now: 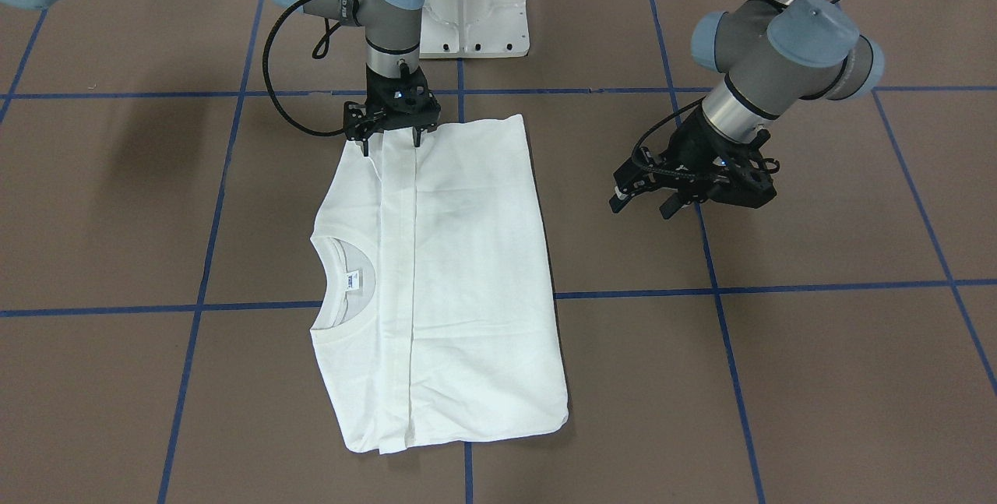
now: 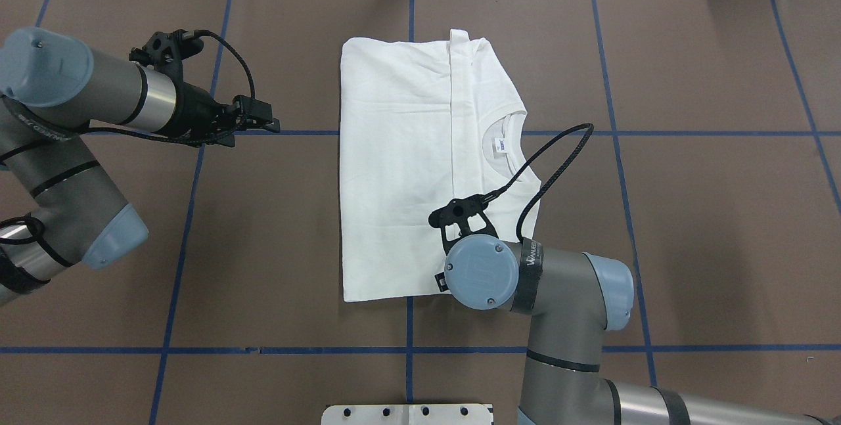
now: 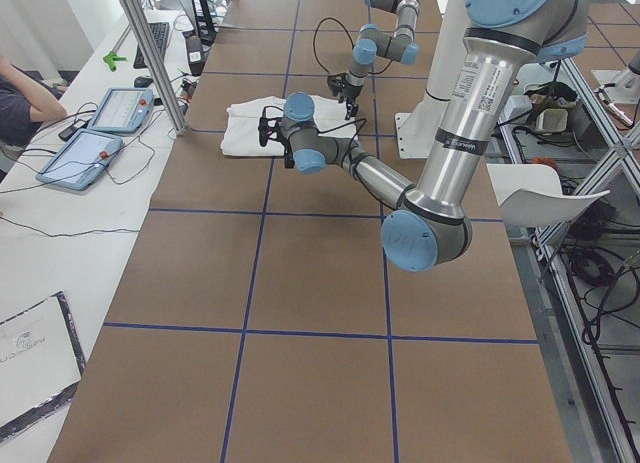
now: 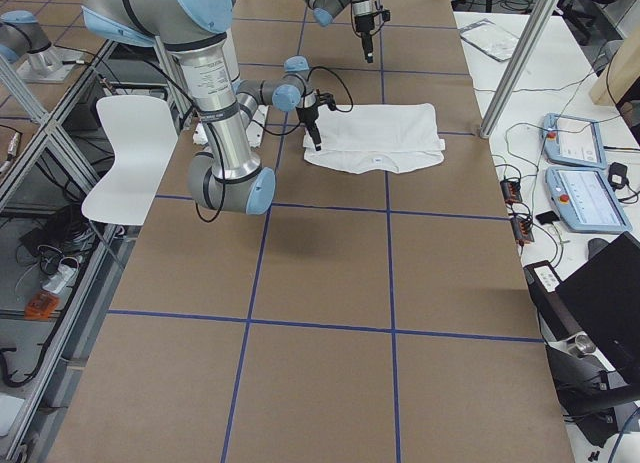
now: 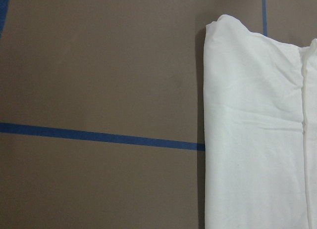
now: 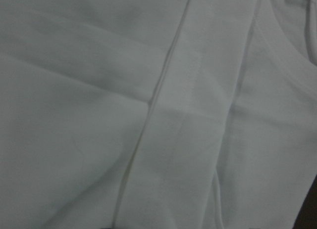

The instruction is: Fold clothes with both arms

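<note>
Notably, the right gripper (image 1: 390,142) can be partly seen from overhead, where its own blue-capped wrist joint covers the rest. Its wrist camera gives only dim white cloth filling the picture, with a dark patch cut off at the lower right corner. From the front it points straight down at the shirt's (image 1: 467,278) edge nearest the robot. Its fingers (image 1: 364,147) are spread apart with nothing clamped between them. Whether the tips touch the cloth cannot be told. The shirt lies flat on the brown table (image 1: 818,379), folded to a rough rectangle. A narrow folded strip runs across it beside the collar (image 1: 331,243), and the neck label (image 1: 354,280) faces up, its print too small to read. The left gripper (image 1: 644,204) hangs over bare table, well apart from the shirt, tilted down towards it with jaws wide and empty. Its wrist camera catches one shirt corner, cut off at the right edge, beside a blue tape line (image 5: 99,136).
</note>
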Controlling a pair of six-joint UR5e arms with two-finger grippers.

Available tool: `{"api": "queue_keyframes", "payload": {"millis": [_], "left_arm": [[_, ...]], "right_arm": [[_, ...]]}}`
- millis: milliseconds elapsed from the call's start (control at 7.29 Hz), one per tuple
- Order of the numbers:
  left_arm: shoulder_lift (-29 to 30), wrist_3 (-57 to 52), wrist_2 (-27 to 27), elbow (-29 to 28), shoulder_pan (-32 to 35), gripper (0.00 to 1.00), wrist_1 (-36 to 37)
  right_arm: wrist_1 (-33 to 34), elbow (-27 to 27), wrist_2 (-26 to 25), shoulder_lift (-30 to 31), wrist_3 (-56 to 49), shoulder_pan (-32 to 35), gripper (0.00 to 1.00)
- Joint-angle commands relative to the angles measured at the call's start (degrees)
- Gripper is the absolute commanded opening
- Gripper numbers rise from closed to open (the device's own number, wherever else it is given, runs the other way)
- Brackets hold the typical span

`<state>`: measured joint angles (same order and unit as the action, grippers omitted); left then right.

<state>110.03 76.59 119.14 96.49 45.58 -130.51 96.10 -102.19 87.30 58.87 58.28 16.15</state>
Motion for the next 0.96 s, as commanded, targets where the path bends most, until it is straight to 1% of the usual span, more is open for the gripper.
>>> {"api": "queue_keyframes", "payload": {"millis": [0, 274, 412, 686, 823], "left_arm": [[0.3, 0.3, -0.1, -0.7, -0.9, 1.0, -0.4], [0.8, 1.2, -0.4, -0.7, -1.9, 1.0, -0.4], [1.2, 1.4, -0.4, -0.7, -2.0, 1.0, -0.4], [2.4, 4.2, -1.0, -0.7, -3.6, 1.0, -0.4], [2.9, 4.9, -1.6, -0.7, -4.1, 1.0, -0.4]], "right_arm": [[0.1, -2.0, 0.1, 2.4, -1.1, 0.7, 0.95], [0.1, -3.5, 0.1, 4.5, -1.4, 1.6, 0.95], [0.1, -5.1, 0.0, 6.9, -1.9, 1.9, 0.95], [0.1, -10.9, 0.1, 13.9, -5.2, 3.1, 0.95], [0.1, -11.6, 0.5, 14.6, -5.5, 3.6, 0.95]]}}
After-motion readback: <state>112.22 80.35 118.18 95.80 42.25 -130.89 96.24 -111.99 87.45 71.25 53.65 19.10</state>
